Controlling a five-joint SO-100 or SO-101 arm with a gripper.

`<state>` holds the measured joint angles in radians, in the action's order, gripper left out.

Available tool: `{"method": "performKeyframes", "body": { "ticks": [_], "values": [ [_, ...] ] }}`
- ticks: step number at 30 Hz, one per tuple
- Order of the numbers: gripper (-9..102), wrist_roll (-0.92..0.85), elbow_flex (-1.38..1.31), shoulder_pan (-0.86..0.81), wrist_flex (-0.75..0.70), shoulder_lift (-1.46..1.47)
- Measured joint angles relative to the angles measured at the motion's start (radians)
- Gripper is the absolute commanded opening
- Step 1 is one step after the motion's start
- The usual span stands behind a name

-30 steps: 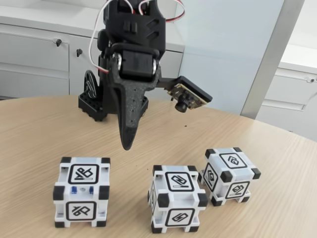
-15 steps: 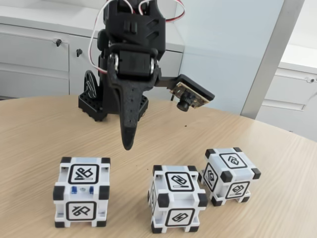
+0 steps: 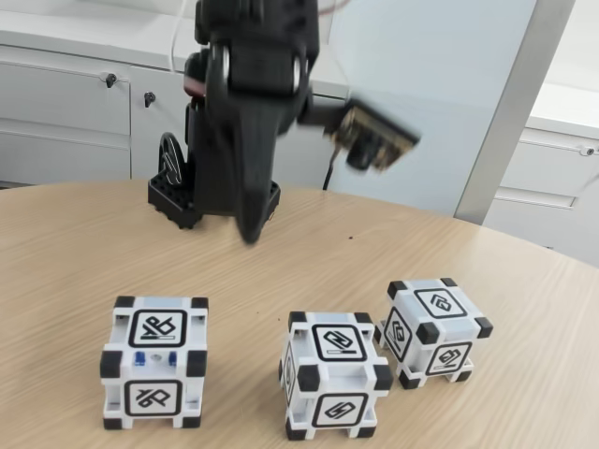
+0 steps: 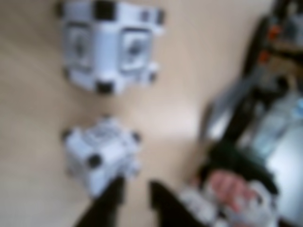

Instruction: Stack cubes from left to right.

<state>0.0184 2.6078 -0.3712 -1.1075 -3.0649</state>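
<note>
The fixed view sits low and close at the tabletop (image 3: 84, 243) edge, facing the arm and cabinets (image 3: 65, 103) behind. The blurred wrist view looks steeply down from the arm. Both share cubes (image 3: 335, 374) (image 4: 108, 42) on the wood.

Bright even daylight, wrist view blurred

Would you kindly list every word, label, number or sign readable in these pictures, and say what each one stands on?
No words, brand names or numbers can be read in either view.
Left cube: black-framed line glyphs on top and front, abstract signs, not letters.
Middle cube: the same kind of framed glyphs, a different pattern.
Right cube: framed glyphs on three visible faces.
Wrist view: the cubes' faces are too blurred to read.
Hand: plain black, no marking.
</note>
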Motion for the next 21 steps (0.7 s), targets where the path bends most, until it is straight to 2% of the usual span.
{"method": "performKeyframes", "body": {
  "ticks": [8,12,16,21],
  "values": [
    [8,0.032,-0.370,0.008,0.000,0.495],
    [12,0.015,-0.609,0.087,-0.023,0.755],
    [20,-0.032,-0.815,0.156,-0.155,0.862],
    [28,-0.072,-1.026,0.356,-0.364,0.879]
  ]
}}
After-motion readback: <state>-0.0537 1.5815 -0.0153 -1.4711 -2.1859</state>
